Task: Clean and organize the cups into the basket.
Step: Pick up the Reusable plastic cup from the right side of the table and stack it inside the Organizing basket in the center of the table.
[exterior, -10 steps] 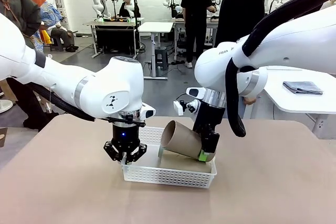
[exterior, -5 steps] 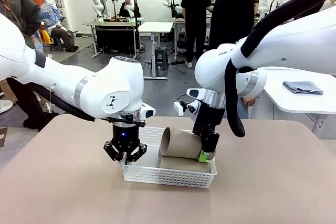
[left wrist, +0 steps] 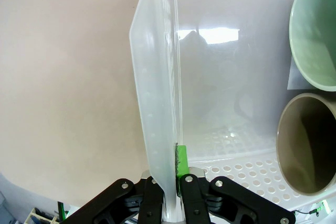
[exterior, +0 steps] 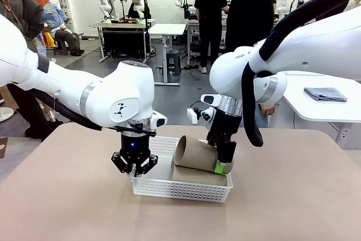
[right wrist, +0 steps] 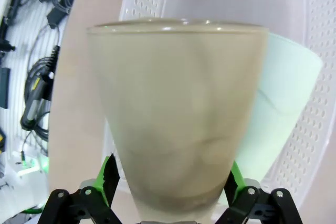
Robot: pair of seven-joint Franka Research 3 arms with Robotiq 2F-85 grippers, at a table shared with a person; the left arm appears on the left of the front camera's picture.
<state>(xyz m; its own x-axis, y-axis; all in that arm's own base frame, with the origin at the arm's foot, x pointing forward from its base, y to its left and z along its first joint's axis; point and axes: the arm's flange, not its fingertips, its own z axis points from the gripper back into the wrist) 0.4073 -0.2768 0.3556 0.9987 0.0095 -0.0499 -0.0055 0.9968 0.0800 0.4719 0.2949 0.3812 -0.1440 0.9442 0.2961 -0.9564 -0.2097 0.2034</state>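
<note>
The white lattice basket (exterior: 180, 189) sits mid-table. My left gripper (exterior: 134, 169) is shut on the basket's left wall (left wrist: 157, 103), one finger on each side of it. A tan cup (exterior: 197, 154) lies on its side on top of another tan cup (exterior: 197, 176) in the basket. My right gripper (exterior: 223, 165) straddles the top cup's base with its jaws open. Its green pads (right wrist: 107, 176) stand just off the cup (right wrist: 178, 119). A mint green cup (right wrist: 278, 114) lies beside it. The left wrist view looks into the mouths of the mint cup (left wrist: 315, 35) and a tan cup (left wrist: 307, 150).
A person in black (exterior: 256, 9) stands at the far side of the brown table (exterior: 293, 207). A white side table with a folded grey cloth (exterior: 324, 93) stands at the right. Bare tabletop surrounds the basket on all sides.
The tan cup has gone from tilted, mouth end raised, to lying flat on the cups below. My right gripper opened and let it go. The left gripper kept its hold on the basket.
</note>
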